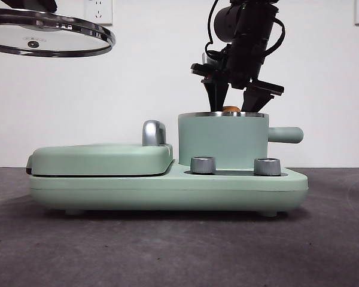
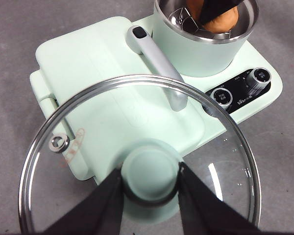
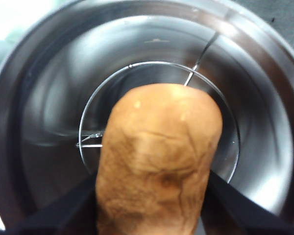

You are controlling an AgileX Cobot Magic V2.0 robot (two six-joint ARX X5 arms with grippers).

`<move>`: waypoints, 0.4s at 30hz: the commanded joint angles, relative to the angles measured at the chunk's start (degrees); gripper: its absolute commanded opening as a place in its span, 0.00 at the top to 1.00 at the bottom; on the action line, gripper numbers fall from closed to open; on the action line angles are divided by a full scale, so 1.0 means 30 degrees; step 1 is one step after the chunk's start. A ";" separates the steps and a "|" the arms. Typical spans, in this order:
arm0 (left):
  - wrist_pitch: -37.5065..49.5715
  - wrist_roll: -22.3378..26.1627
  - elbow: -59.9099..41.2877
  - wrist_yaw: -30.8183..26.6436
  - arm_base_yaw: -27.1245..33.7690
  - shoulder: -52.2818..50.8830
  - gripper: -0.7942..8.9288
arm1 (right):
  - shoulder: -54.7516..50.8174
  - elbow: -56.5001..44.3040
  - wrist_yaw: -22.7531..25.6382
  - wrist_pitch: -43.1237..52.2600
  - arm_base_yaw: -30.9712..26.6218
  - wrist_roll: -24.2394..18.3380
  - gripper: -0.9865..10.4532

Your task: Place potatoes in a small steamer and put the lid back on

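Note:
The small steamer [image 1: 222, 140], a mint-green pot with a steel rim, stands at the right end of its base. My right gripper [image 1: 234, 98] comes down over it, opening around the orange-brown potato [image 3: 157, 161]. The potato's lower end is inside the pot's mouth, above a wire rack [image 3: 137, 68], and only its top [image 1: 231, 109] shows above the rim. My left gripper [image 2: 150, 169] is shut on the mint-green knob [image 2: 151, 171] of the glass lid [image 1: 48, 33]. It holds the lid level in the air, high at the left over the griddle side.
A flat mint-green griddle plate [image 1: 102, 158] with a steel handle [image 1: 154, 133] fills the left half of the base. Two steel dials [image 1: 203, 165] [image 1: 267, 166] sit in front of the pot. The pot's stubby handle [image 1: 286, 134] points right. Dark tabletop lies all around.

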 commanded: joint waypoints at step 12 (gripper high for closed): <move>0.2229 0.0175 0.0284 0.0087 -0.0204 0.0648 0.90 | -0.0189 0.2630 0.0240 -0.1814 0.0087 -0.0153 0.46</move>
